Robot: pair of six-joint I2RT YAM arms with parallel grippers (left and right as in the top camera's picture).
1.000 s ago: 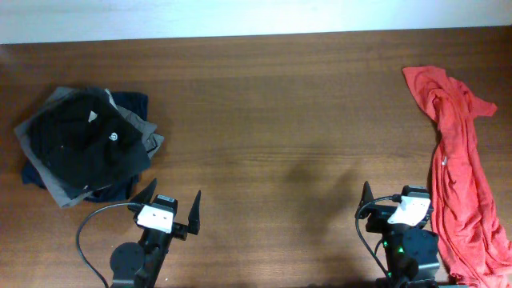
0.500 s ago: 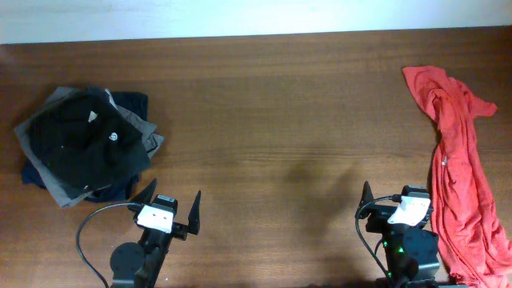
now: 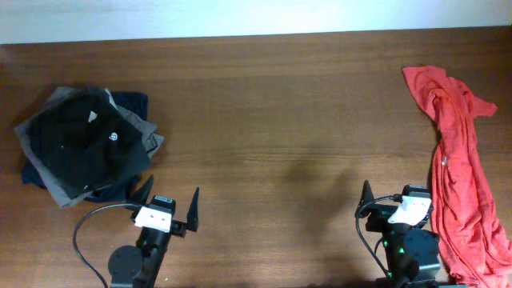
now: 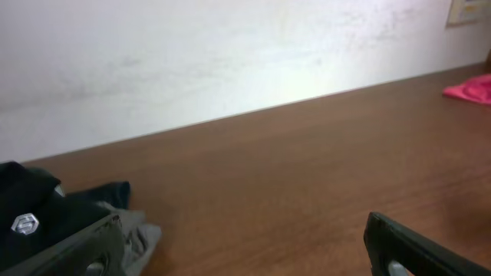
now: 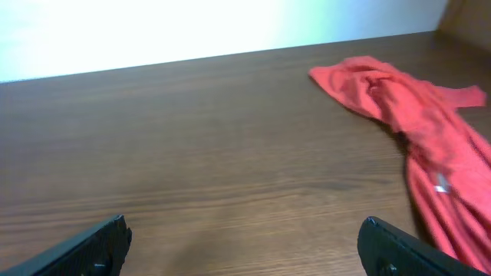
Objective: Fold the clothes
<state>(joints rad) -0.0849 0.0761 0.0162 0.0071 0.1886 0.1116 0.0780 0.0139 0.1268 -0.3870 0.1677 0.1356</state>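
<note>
Left gripper (image 3: pixel 170 195) and right gripper (image 5: pixel 245 234) are at the near edge, both spread wide, empty. The red shirt (image 3: pixel 460 176) lies bunched just beside the right one, stretching toward the far edge. I'd grab a near corner, drag it to the centre, flatten first.

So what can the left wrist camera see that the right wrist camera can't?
Only the left wrist view: the dark pile of folded clothes at the lower left, with a small white logo, and the left gripper, open.
Only the right wrist view: most of the red shirt, its white tag, and the right gripper, open.
Both: the brown table and the white wall. A small scrap of the red shirt also peeks in at the left wrist view's right edge.
</note>
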